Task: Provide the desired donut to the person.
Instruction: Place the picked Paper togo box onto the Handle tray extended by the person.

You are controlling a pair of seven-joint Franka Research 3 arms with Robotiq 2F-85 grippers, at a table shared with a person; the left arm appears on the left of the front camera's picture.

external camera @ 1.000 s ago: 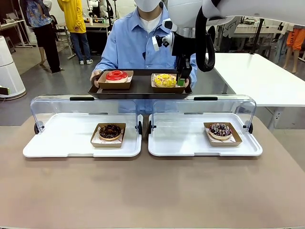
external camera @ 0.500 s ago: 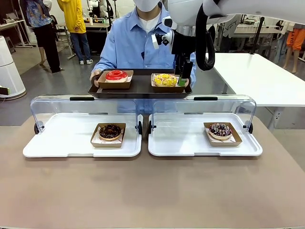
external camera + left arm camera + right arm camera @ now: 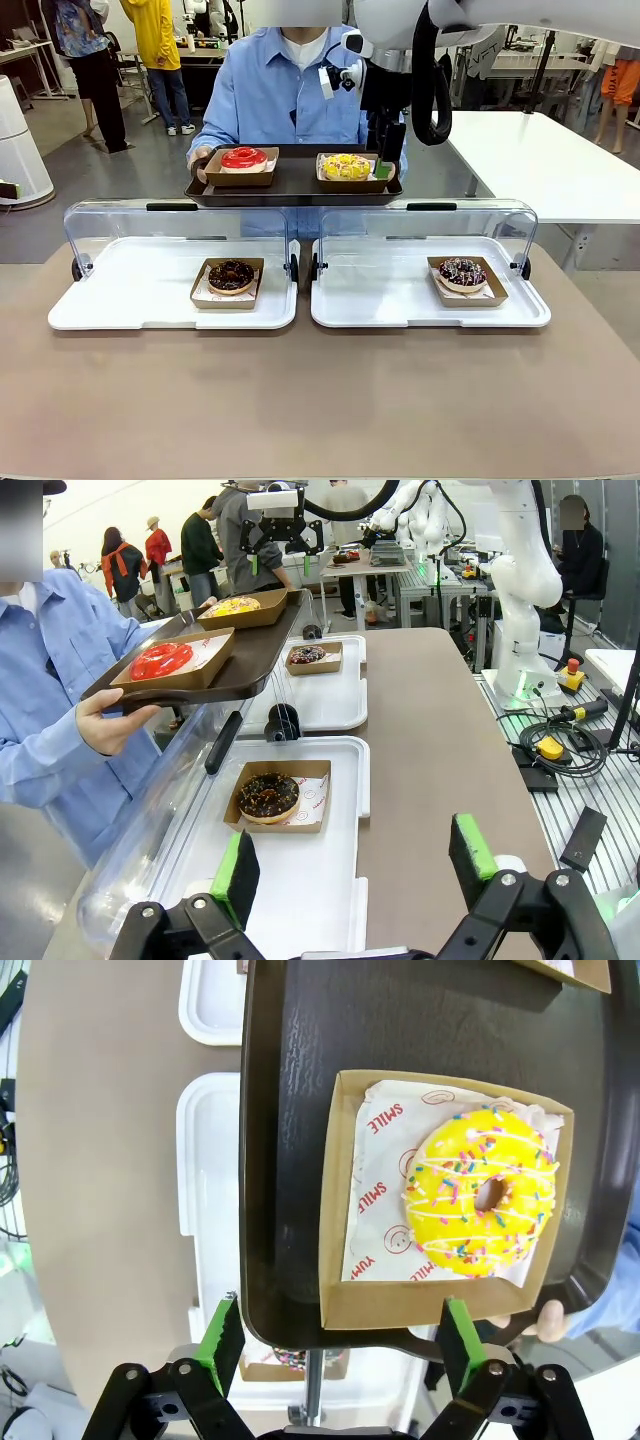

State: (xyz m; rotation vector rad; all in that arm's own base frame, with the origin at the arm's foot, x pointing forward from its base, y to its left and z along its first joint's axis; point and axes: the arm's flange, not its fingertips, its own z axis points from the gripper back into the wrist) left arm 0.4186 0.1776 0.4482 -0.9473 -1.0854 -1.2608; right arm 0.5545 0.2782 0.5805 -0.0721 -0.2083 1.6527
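1. The right gripper [image 3: 335, 1345] hangs over the dark tray [image 3: 290, 1110] that the person [image 3: 290, 90] holds; its jaws stand wide apart and grip nothing.
2. The yellow donut [image 3: 482, 1192], iced with white stripes and coloured sprinkles, lies in a brown cardboard tray [image 3: 340, 1310] on printed paper. In the right wrist view it sits ahead of the open jaws, nearer the pad on the picture's right, and apart from both pads.
3. From the front, the right gripper [image 3: 384, 160] is just beside the far right edge of the yellow donut's box [image 3: 349, 184], above the dark tray [image 3: 295, 190].
4. A red donut [image 3: 244, 158] in its own box sits on the same tray, well off to the left of those jaws.
5. The person's hand [image 3: 110, 718] supports the tray from below.
6. The left gripper [image 3: 355, 865] has its jaws wide apart and empty; a chocolate donut [image 3: 267, 795] in a box lies ahead of them on a white tray [image 3: 340, 880], closer to the pad on the picture's left.
7. A second dark sprinkled donut [image 3: 462, 271] rests on the other white tray [image 3: 380, 300].
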